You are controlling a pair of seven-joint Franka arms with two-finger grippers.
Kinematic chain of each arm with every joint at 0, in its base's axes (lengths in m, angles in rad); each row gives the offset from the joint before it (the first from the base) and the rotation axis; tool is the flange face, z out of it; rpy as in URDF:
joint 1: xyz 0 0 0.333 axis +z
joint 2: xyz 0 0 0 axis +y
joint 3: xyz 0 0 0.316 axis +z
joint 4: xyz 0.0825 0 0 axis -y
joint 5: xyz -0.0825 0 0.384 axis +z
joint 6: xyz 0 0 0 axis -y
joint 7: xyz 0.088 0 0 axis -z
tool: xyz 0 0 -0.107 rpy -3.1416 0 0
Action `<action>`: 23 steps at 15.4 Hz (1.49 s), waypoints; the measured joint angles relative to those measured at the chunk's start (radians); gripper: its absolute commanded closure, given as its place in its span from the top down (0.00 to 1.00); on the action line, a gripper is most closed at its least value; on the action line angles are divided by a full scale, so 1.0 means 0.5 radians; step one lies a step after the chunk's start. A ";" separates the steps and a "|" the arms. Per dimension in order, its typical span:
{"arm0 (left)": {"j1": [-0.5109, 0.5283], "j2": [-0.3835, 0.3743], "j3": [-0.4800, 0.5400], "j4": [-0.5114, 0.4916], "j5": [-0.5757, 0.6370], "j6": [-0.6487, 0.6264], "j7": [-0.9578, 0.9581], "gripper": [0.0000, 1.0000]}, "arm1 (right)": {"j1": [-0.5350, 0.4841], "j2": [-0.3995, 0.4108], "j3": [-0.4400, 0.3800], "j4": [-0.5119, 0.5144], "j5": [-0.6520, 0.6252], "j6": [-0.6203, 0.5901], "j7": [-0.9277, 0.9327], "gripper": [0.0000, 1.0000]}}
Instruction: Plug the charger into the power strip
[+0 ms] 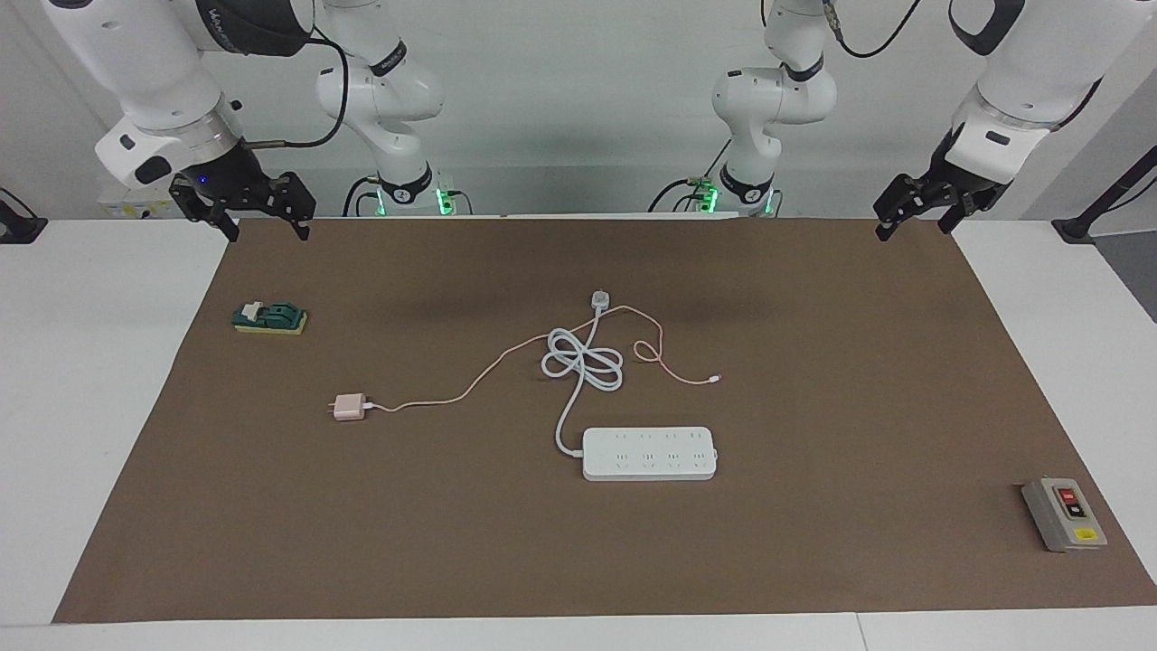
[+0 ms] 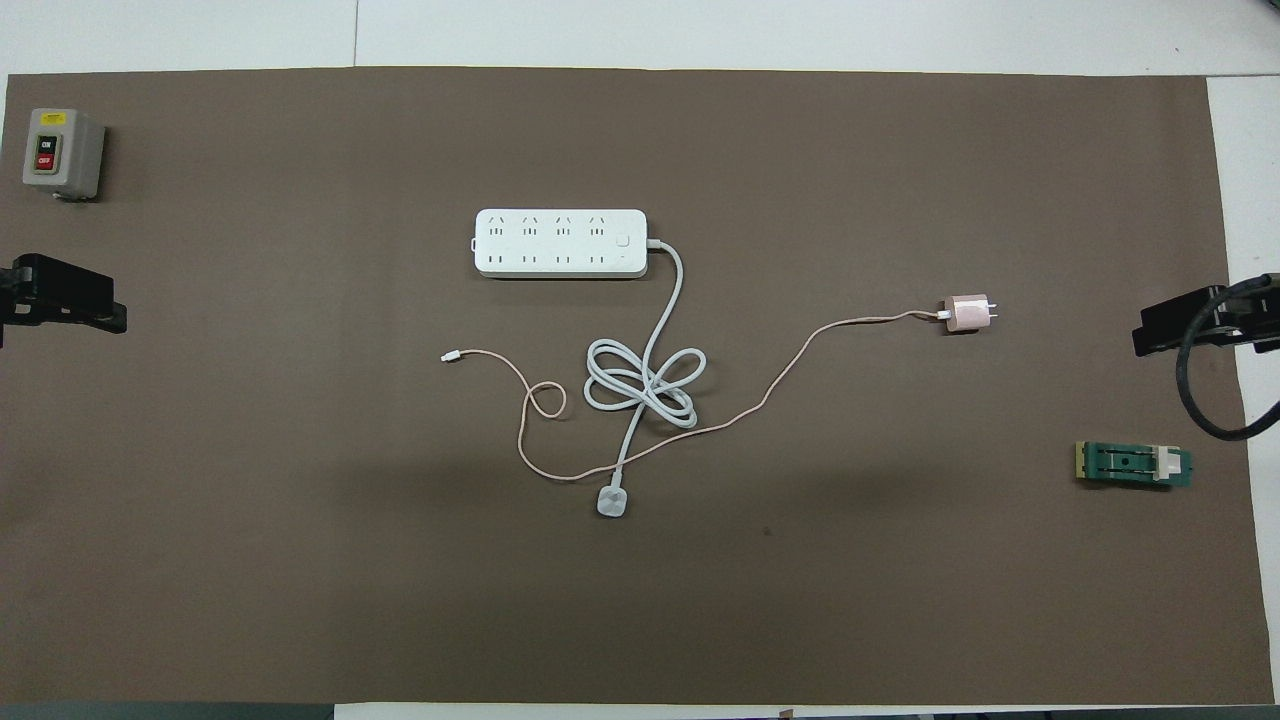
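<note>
Facing view shows you the charger (image 1: 349, 407) lying on the desk, well apart from both released jaws, nearer the right gripper (image 1: 242, 219). It looks light and rigid; pinch its flat sides, because the thin cable (image 1: 470, 387) will drag. The left gripper (image 1: 913, 221) waits, and the power strip (image 1: 649, 453) lies flat.

A robotics lab: two white arms (image 1: 380, 99) at a mat-covered table (image 1: 90, 362)

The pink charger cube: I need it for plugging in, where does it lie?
The small pale-pink cube-shaped charger lies on the brown mat toward the right arm's end, slightly nearer the robots than the flat white power strip, untouched.
</note>
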 measured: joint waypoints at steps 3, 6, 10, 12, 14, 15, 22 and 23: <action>0.000 0.000 -0.002 0.000 0.000 0.000 0.000 1.00 | 0.000 0.000 0.000 0.000 0.000 0.000 0.000 1.00; 0.000 0.000 0.000 0.000 0.000 0.000 0.000 1.00 | -0.007 0.000 -0.006 0.000 0.000 0.000 0.000 1.00; 0.000 0.000 0.002 0.000 0.000 0.000 0.000 1.00 | -0.025 0.001 -0.032 -0.006 0.037 0.000 0.056 1.00; 0.000 0.000 0.002 0.000 0.000 0.000 0.000 1.00 | -0.106 0.008 -0.034 -0.032 0.186 0.000 0.202 1.00; 0.000 0.000 0.002 0.002 0.000 0.000 0.000 1.00 | -0.215 0.036 -0.038 -0.066 0.348 -0.001 0.386 1.00; 0.000 0.000 0.002 0.005 0.000 0.001 0.000 1.00 | -0.265 0.063 -0.040 -0.080 0.429 -0.001 0.494 1.00; 0.018 0.000 0.008 0.022 0.001 0.021 0.000 1.00 | -0.461 0.414 -0.048 -0.140 0.929 0.092 1.126 1.00; 0.023 0.000 0.008 0.022 0.001 0.022 0.000 1.00 | -0.483 0.454 -0.048 -0.173 0.992 0.133 1.158 1.00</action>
